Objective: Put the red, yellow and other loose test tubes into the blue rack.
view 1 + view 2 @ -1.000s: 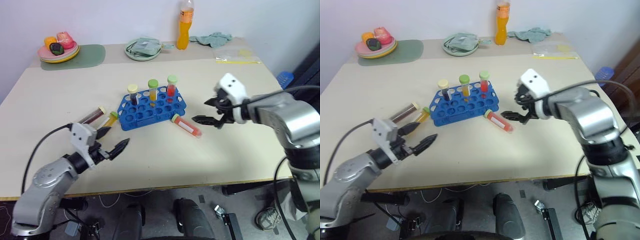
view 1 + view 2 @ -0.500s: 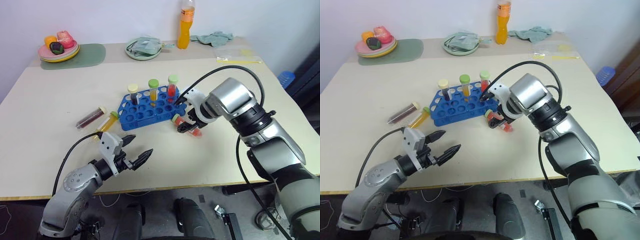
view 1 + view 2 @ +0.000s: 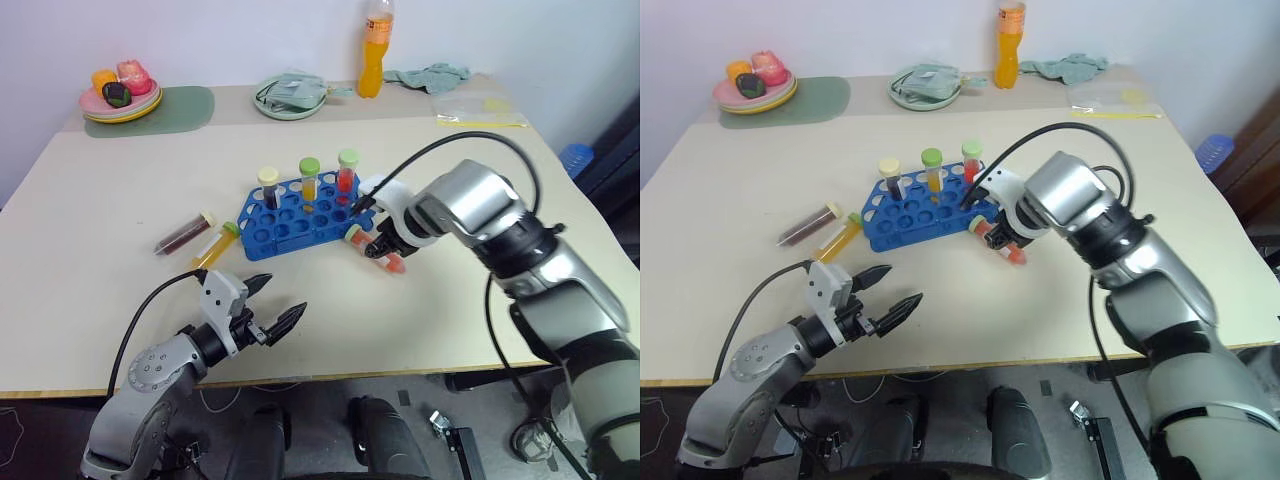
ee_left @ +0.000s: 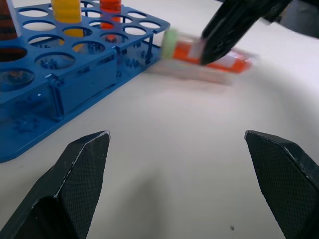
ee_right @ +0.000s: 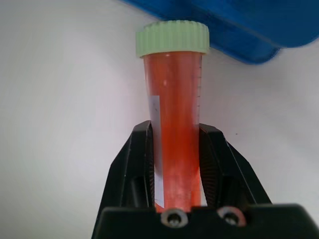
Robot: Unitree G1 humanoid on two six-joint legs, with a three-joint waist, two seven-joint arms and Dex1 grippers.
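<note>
**Right claw clamped on the red tube beside the rack**

Table (image 3: 90, 190): pale cream top, taking up most of the head view, wall behind along the upper edge.

Blue rack (image 3: 290, 222): centre of the frame, slightly above middle, flat on the table. Three capped tubes stand upright along its far row.

Right gripper (image 3: 383, 243): just right of centre, arm reaching in from the right edge. Its two black fingers are pressed against both sides of the red test tube (image 5: 174, 114); in the right wrist view the tube runs up between the finger pads, green cap at the far end, white label showing on one side. The tube sits just off the rack's lower-right corner, cap end nearest the rack. Cannot tell whether it is lifted clear of the table.

Left gripper (image 3: 273, 309): lower left of the frame, near the table's front edge, fingers spread wide with nothing between them. It points toward the rack.

Yellow test tube (image 3: 214, 246) and dark maroon test tube (image 3: 184, 233): lying on their sides, side by side, left of the rack at mid-height in the frame, well apart from both claws.

Far edge, upper frame: orange bottle (image 3: 372, 58), green plate (image 3: 288, 98), a plate of toy food (image 3: 119, 95) at upper left
</note>
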